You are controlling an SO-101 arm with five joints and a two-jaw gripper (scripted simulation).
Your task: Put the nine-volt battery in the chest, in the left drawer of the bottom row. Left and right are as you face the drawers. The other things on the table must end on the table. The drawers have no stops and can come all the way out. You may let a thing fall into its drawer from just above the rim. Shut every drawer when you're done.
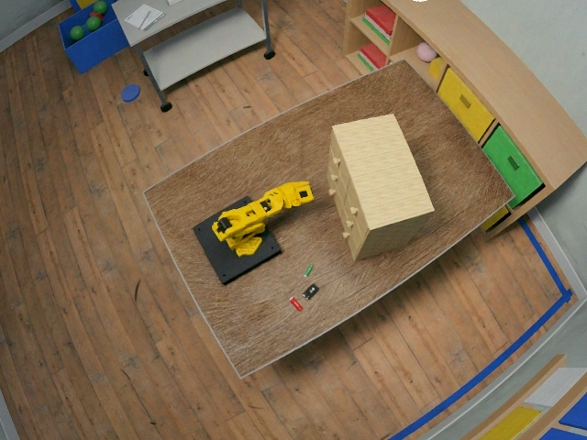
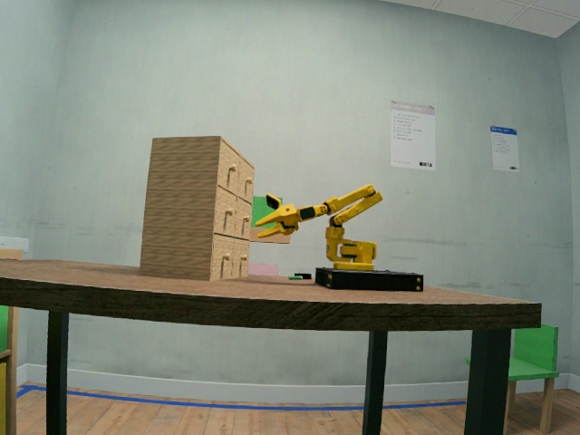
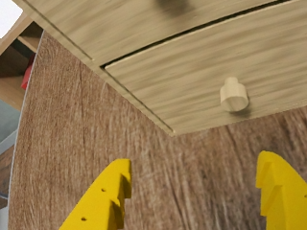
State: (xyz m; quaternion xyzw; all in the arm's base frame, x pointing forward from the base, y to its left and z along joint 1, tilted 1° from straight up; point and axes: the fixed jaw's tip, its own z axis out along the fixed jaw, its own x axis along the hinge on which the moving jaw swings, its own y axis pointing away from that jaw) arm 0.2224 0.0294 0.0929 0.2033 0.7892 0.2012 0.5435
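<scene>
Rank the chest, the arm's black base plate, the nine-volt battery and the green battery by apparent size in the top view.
1. Chest
2. Black base plate
3. Nine-volt battery
4. Green battery, thinner than the nine-volt, though the two are close.

- Light is even and soft in all three views, moderately bright, without glare.
- The chest (image 1: pixel 382 180) throws a faint shadow on the table (image 1: pixel 246 331) toward 9 o'clock.
- The top view bends floorboards at its edges (fisheye).
- In the wrist view a drawer knob (image 3: pixel 233 95) looks soft, with a smeared shadow at 12 o'clock.
</scene>
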